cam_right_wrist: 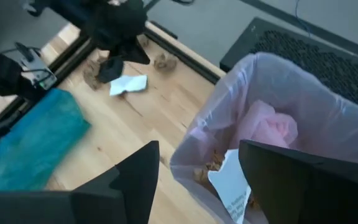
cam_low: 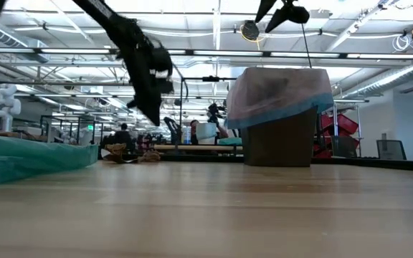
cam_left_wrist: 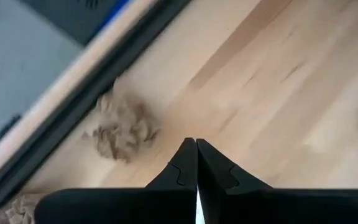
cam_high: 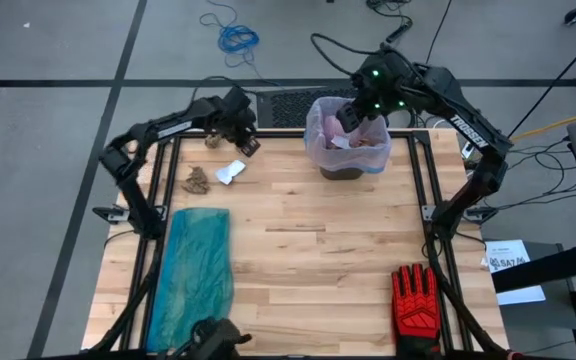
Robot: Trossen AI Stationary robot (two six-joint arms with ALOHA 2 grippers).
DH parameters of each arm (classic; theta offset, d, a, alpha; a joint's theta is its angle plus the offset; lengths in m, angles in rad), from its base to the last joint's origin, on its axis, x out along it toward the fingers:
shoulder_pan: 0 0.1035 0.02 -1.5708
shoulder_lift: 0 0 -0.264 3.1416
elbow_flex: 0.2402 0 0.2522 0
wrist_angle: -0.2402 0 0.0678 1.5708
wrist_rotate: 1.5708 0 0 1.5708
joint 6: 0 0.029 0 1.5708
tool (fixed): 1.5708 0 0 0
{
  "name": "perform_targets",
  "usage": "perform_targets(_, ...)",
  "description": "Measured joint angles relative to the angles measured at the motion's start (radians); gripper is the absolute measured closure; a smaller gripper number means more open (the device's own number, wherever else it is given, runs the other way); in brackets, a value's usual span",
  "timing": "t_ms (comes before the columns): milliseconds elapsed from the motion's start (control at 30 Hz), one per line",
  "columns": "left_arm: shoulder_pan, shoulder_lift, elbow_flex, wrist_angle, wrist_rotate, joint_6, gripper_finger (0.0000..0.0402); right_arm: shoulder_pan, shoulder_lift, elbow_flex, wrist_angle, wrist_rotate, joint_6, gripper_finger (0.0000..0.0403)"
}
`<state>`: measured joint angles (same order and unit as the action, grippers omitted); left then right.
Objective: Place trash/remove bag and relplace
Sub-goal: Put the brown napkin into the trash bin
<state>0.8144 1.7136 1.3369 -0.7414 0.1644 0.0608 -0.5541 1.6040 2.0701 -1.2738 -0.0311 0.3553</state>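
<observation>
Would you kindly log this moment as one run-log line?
left gripper: shut, empty, above brown paper wad | right gripper: open over bag | white scrap: on table

Left arm: reaching toward the bench's far left edge.
Left hand (cam_left_wrist: 196,149): hanging raised, fingers pressed together, gripping nothing.
Right arm: bending inward at the far side.
Right hand (cam_right_wrist: 197,180): hovering, fingers standing spread.
</observation>
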Motion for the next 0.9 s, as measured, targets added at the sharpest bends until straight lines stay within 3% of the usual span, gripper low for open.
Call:
perform_targets(100,-0.013,-0.078,0.002,0.020,0.007,-0.026,0.0400,0.000,-0.014,0.000,0.016,0.000,0.000,0.0194)
perform_targets(200,-0.020,-0.112,0.002,0.033,-0.109,0.001,0.0401,0.000,-0.022,0.000,0.030,-0.020,-0.001,0.0195)
perform_targets(300,-0.012,-0.092,0.001,0.030,-0.218,0.045,0.0401,0.001,-0.026,0.000,0.042,-0.027,-0.005,0.0195)
perform_targets(400,0.001,-0.041,-0.001,0.020,-0.198,0.084,0.0392,0.001,-0.027,0.000,0.046,-0.027,-0.005,0.0195)
perform_targets(500,0.012,0.026,-0.001,0.021,-0.157,0.078,0.0366,0.001,-0.027,0.000,0.046,-0.027,0.002,0.0195)
perform_targets(733,0.012,0.173,-0.001,0.054,-0.193,0.078,0.0281,0.014,-0.027,0.000,0.045,-0.044,0.031,0.0195)
perform_targets(900,0.011,0.233,-0.001,0.072,-0.218,0.078,0.0245,0.014,-0.027,0.000,0.045,-0.053,0.062,0.0195)
